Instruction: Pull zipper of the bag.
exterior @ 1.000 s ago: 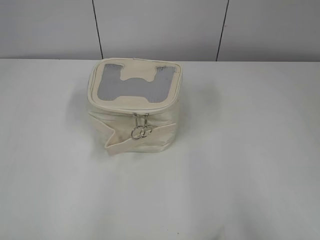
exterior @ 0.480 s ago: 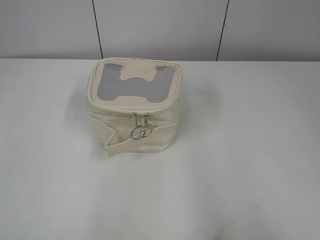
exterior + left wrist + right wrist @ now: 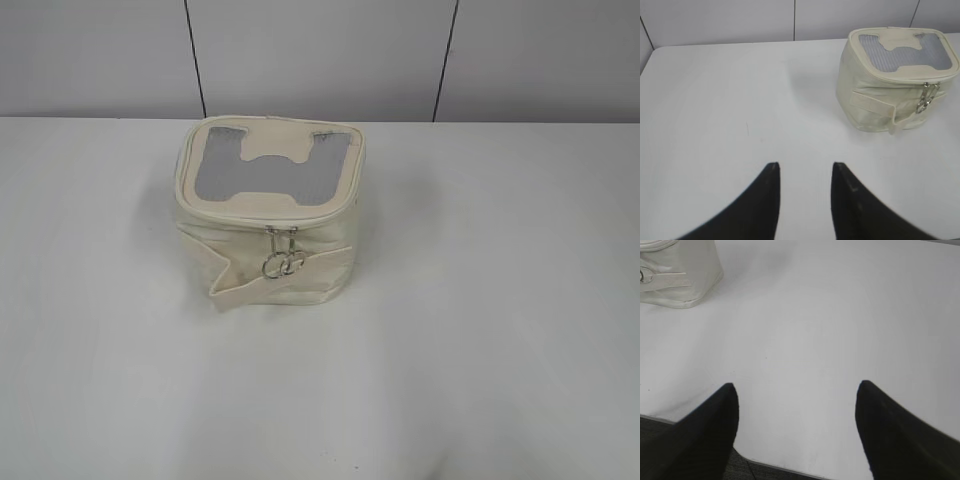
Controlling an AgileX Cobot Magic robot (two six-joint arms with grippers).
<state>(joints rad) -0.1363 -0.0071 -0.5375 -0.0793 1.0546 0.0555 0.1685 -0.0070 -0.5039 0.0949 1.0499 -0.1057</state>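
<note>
On the table (image 3: 500, 350) mid-left sits your bag (image 3: 268, 215), zip pulls (image 3: 282, 262) hanging untouched at front; left gripper (image 3: 802, 170) & right gripper (image 3: 796, 390) both spread, empty, well apart from it — whole pull's left.

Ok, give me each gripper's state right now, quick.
Left gripper: open, holding nothing, over the table, short of the bag.
Right gripper: open wide, holding nothing, apart from the bag.
</note>
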